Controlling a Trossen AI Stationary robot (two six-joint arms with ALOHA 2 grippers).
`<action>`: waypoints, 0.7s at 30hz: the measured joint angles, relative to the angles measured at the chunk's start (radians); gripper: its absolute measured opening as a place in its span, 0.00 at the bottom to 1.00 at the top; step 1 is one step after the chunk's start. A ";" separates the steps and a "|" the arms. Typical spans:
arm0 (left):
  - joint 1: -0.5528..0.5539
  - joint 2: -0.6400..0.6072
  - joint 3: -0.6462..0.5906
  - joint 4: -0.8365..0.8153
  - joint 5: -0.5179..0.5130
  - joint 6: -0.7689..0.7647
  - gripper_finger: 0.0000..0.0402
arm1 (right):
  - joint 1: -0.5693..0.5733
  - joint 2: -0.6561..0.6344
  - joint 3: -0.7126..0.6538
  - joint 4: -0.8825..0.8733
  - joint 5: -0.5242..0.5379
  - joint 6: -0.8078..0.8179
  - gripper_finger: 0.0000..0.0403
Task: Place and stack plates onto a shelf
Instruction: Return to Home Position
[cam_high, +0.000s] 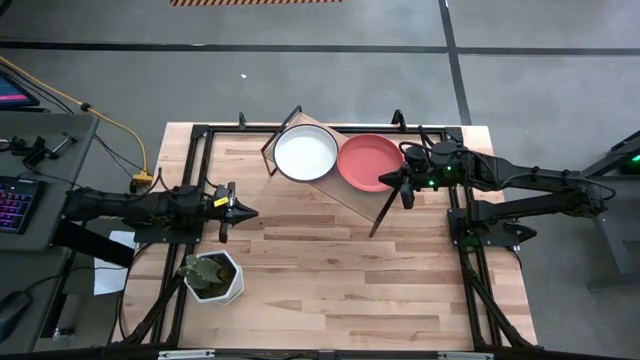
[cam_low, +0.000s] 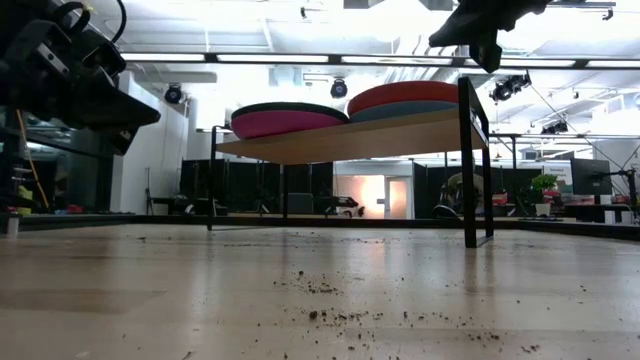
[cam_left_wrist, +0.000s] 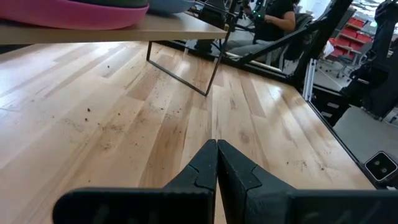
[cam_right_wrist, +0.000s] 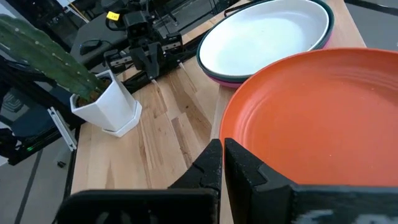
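1. The wooden tabletop (cam_high: 330, 300) lies under both arms. It is bare straight ahead of the left gripper (cam_high: 245, 212), apart from scattered dark crumbs.
2. The shelf (cam_high: 352, 197) stands askew on the table. One end is directly below the right gripper (cam_high: 390, 180), and the other end is off to the left gripper's left.
3. One stack has the coral red plate (cam_high: 368, 162) on top with a blue plate (cam_low: 412, 111) under it. The right gripper hovers over the rim of this stack.
4. The second stack sits beyond the first from the right gripper, touching or nearly touching it. The white plate (cam_high: 306, 154) is on top, then the dark green plate (cam_low: 290, 106), with the magenta plate (cam_low: 285, 122) on the board.
5. The white hexagonal plant pot (cam_high: 213, 277) stands near the left gripper, off to its side.
6. The right gripper's fingers are pressed together, holding nothing.
7. The left gripper hangs above the table, well apart from the shelf and pointing toward it. Its fingers are also closed together and empty.
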 joint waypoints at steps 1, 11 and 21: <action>0.000 0.000 0.000 0.000 0.000 0.000 0.00 | 0.000 0.000 0.000 0.000 0.000 0.000 0.00; 0.000 0.000 0.000 0.001 0.000 0.000 0.00 | 0.000 -0.008 0.000 0.000 0.000 -0.062 0.00; 0.000 0.000 0.000 0.001 0.000 0.000 0.00 | 0.000 -0.181 0.000 -0.110 0.000 -0.174 0.00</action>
